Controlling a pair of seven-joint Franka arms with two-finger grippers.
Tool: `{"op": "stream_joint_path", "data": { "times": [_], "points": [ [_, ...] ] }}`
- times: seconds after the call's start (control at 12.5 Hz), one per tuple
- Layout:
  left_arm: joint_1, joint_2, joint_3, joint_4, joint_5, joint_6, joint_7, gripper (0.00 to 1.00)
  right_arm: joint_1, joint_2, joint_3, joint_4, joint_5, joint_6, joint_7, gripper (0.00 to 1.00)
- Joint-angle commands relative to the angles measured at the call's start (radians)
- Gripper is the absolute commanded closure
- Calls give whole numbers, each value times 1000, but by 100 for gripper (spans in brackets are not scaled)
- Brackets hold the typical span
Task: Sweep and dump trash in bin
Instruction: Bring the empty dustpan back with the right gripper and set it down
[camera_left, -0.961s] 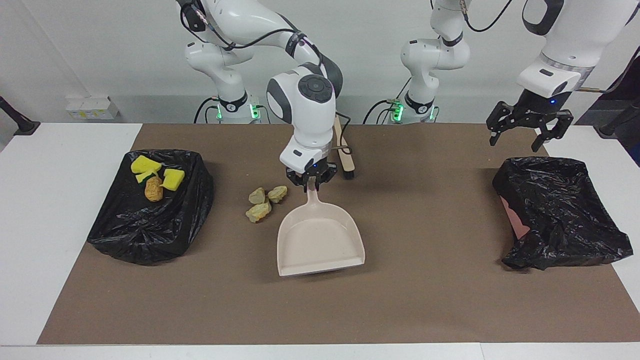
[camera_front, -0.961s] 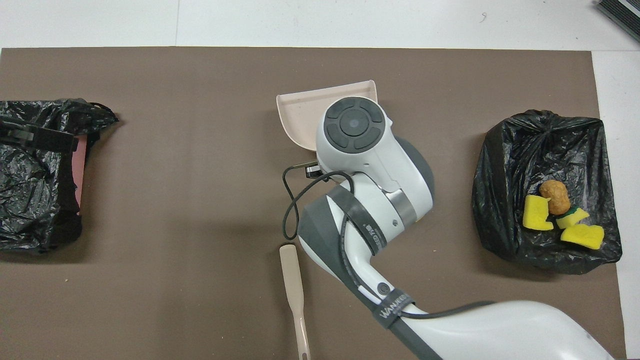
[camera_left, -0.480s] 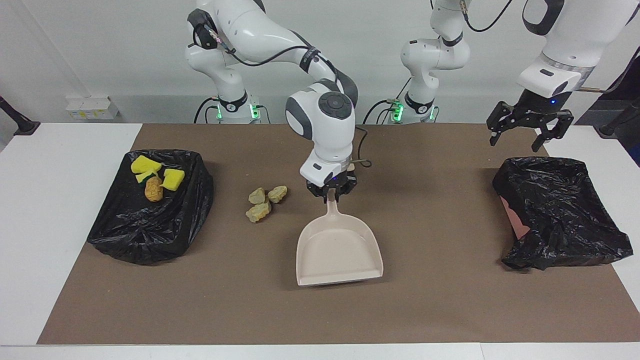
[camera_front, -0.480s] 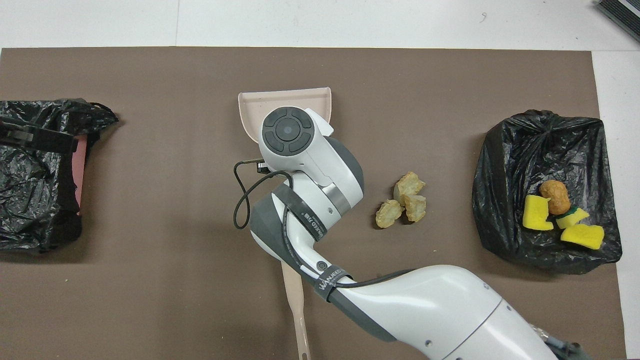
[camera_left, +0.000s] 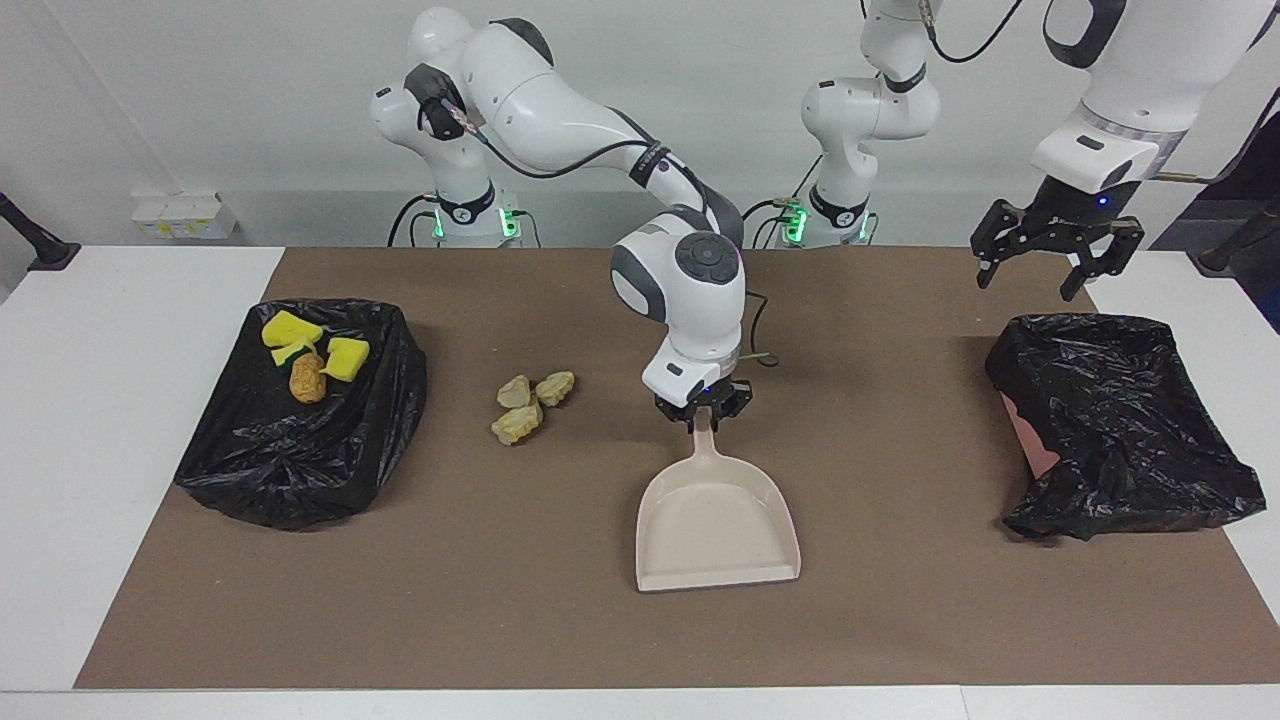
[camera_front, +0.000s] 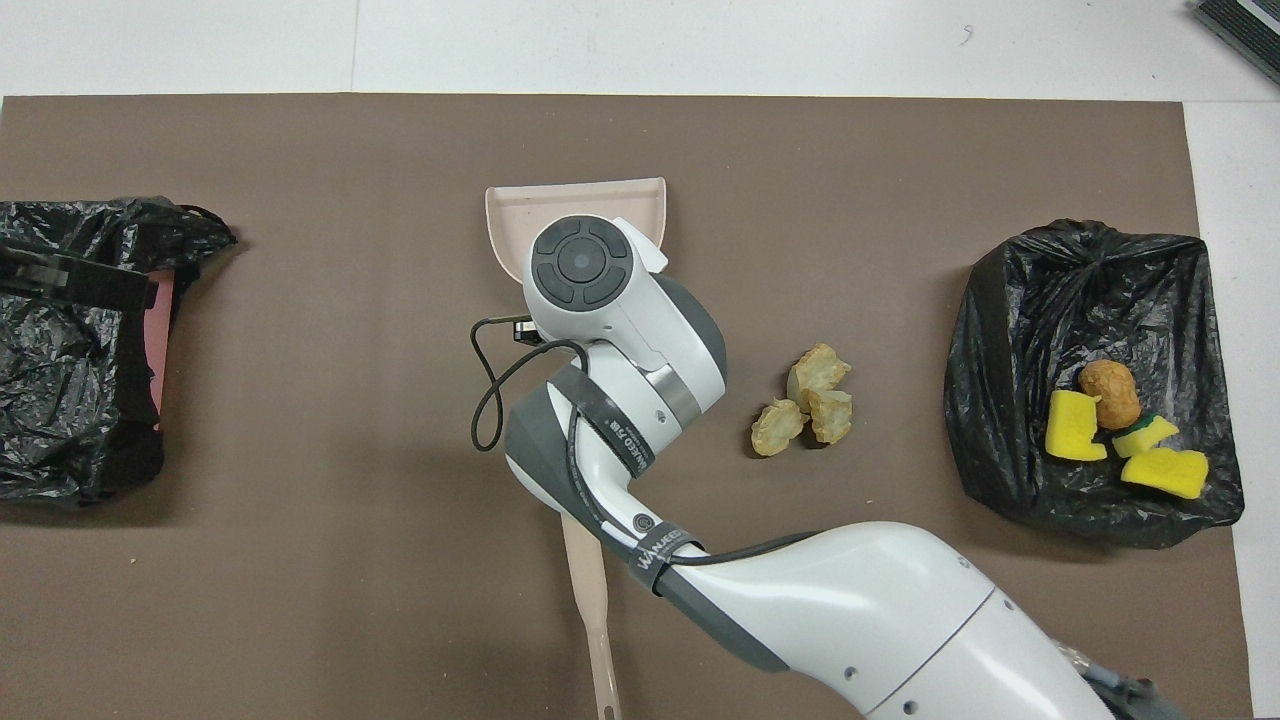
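Counter (camera_left: 880, 620): brown mat, frame centre.
Right gripper (camera_left: 703, 412): I see jaws opening on dustpan (camera_left: 716, 525) handle, centre frame.
Left gripper (camera_left: 1045, 250): jaws spread, empty, upper right.
Trash (camera_left: 525, 405): beige lumps, centre-left.

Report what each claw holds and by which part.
Right claw is letting go of the dustpan at its handle's end. Left claw, over the black bag, holds nothing.

Strap on right arm (camera_front: 660, 548): a printed word beginning "WANJEE", its end hidden by the strap's curve
Second strap (camera_front: 625, 443): small print, only partly readable
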Motion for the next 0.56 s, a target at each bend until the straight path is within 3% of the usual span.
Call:
{"op": "stream_joint_path", "data": {
  "times": [0.0,0.16,0.48],
  "points": [
    [14,-10,-6,5,-8,-20,4,0,-10,-109,1,-84,15,-44,-1,0],
    [14,-10,-6,6,-8,-19,4,0,-10,-206,3,-175,27,-72,2,0],
    [0,-10,-8,5,-6,-19,1,0,7,-476,3,-489,132,-63,-4,0]
  ]
}}
